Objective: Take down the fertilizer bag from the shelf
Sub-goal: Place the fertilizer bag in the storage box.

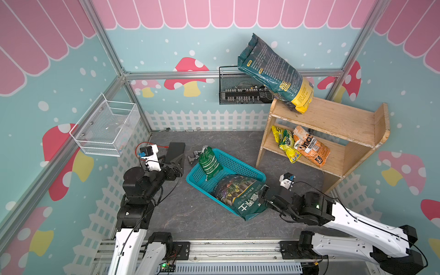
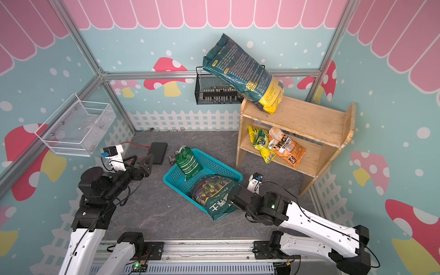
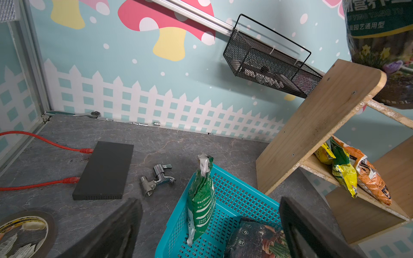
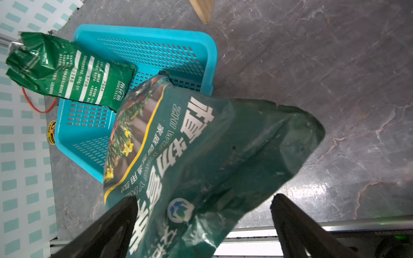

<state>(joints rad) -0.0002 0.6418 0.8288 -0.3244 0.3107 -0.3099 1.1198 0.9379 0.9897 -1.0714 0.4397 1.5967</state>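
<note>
The wooden shelf (image 1: 338, 119) (image 2: 307, 121) stands at the back right. A dark teal fertilizer bag with a yellow end (image 1: 271, 71) (image 2: 240, 69) leans tilted on its top board. A yellow-green bag (image 1: 284, 142) and an orange bag (image 1: 312, 148) lie on the lower board. A similar dark green bag (image 1: 240, 196) (image 4: 201, 145) lies half in the teal basket (image 1: 238, 164), with its loose end between the fingers of my open right gripper (image 1: 263, 197) (image 4: 204, 200). My left gripper (image 1: 178, 166) (image 3: 210, 204) stands open and empty left of the basket.
A small green bag (image 1: 209, 164) (image 3: 201, 201) stands in the basket. A black box (image 3: 105, 169) with red cables, a metal tap (image 3: 156, 178) and a tape roll (image 3: 24, 232) lie on the floor. A black wire basket (image 1: 240, 90) and a white one (image 1: 107, 128) hang on the walls.
</note>
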